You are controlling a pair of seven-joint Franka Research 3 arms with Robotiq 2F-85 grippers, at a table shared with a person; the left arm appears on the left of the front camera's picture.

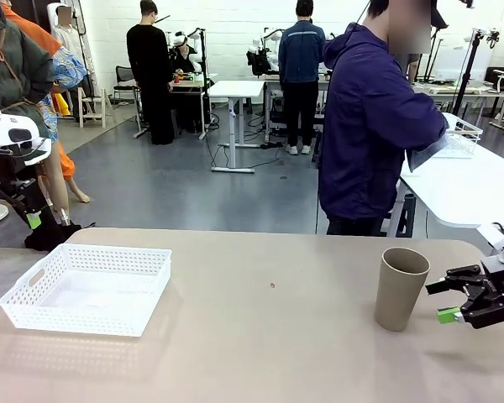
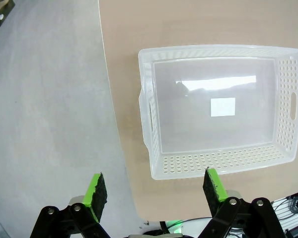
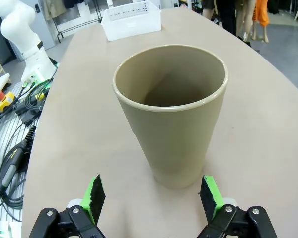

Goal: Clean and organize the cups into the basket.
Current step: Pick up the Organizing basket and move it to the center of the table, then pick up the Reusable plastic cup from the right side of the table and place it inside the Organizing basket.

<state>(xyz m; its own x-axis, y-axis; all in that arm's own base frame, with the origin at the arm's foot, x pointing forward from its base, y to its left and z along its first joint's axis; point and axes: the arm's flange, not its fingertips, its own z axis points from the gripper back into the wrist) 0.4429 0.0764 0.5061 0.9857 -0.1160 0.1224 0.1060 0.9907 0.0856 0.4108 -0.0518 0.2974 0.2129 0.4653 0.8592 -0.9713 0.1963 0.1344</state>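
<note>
Right gripper, fingers apart, levelled at upright tan cup, near right, for side grasp; left gripper, fingers spread, poised beside empty basket, left.

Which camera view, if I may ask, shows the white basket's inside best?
The left wrist view: it looks straight down into the basket, showing its whole floor. The front view shows it low and side-on; the right wrist view shows it small, far off.

We're looking at a smooth tan tabletop with a shallow white perforated plastic basket at its left end and one upright tan tapered tumbler toward the right (well apart, rim up).
</note>
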